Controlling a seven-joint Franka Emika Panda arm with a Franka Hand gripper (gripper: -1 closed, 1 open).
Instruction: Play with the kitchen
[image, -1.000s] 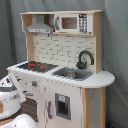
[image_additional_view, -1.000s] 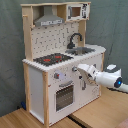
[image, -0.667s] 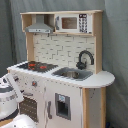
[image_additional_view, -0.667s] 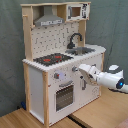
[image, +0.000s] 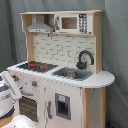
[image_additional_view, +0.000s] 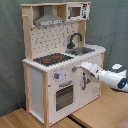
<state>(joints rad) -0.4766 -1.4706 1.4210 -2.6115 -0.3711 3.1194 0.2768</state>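
A: The kitchen (image_additional_view: 62, 60) stands where it did a second ago, upright on the wooden floor (image_additional_view: 100, 112) against the grey-green curtain (image_additional_view: 10, 50), with the stovetop (image_additional_view: 52, 59), sink (image_additional_view: 84, 50) and faucet (image_additional_view: 75, 39) on top and nothing on it moved

B: And the arm?

A: The white arm (image_additional_view: 107, 76) has crept a little further in from the second exterior view's right. Its gripper (image_additional_view: 85, 70) is now just beside the front panel, level with the knobs (image_additional_view: 61, 76) above the oven door (image_additional_view: 64, 95)

B: Touching one?

A: I can't say, and whether its tips are apart or together I cannot tell either. In the first exterior view it sits low at the left edge, near the oven

B: So what does that mean?

A: Probably a knob or the oven door is the target, with play barely begun
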